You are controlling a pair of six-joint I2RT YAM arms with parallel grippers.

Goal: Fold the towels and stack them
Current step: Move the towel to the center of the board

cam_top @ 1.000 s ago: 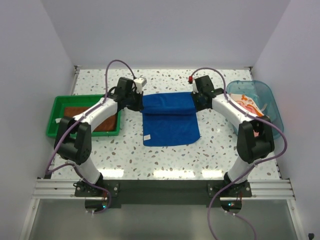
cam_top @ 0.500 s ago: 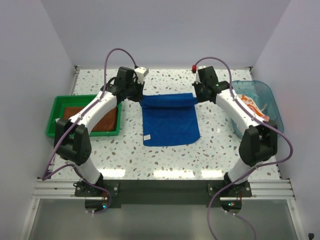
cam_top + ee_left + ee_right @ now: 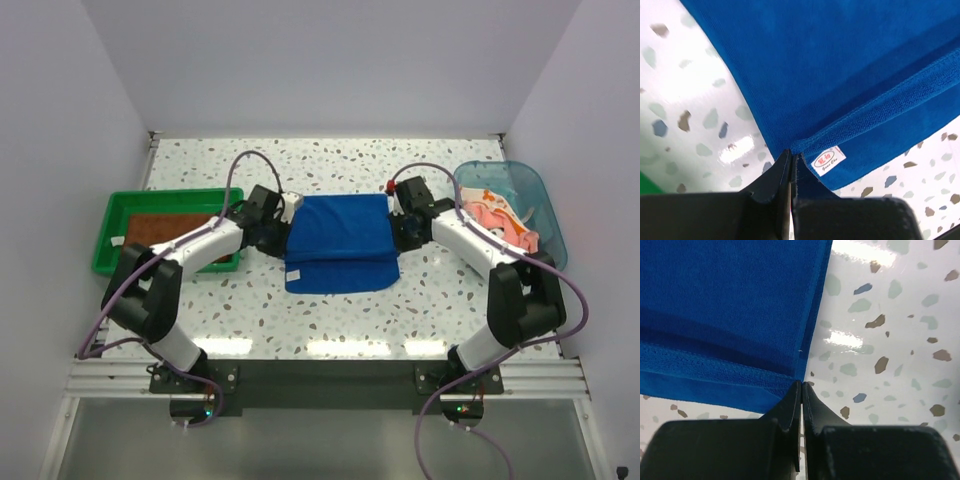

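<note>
The royal blue cloth towel (image 3: pixel 340 238) lies mid-way across the speckled white tabletop (image 3: pixel 330 320), folded double, with its upper layer's hem just short of the lower layer's near edge. The left hand (image 3: pixel 791 157) is pinched closed on the upper layer's left corner, and the right hand (image 3: pixel 801 385) is pinched closed on its right corner. Left of this towel a rust-brown towel (image 3: pixel 160 230) lies in a green plastic tray (image 3: pixel 105 240); right of it a clear blue plastic tub (image 3: pixel 545 215) holds pink cloth (image 3: pixel 490 213).

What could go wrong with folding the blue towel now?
On the blue towel, the top layer ends short of the lower edge, so the fold may come out uneven. The left gripper and right gripper pinch its corners; if either drags cloth when letting go, the layer could shift or wrinkle.
</note>
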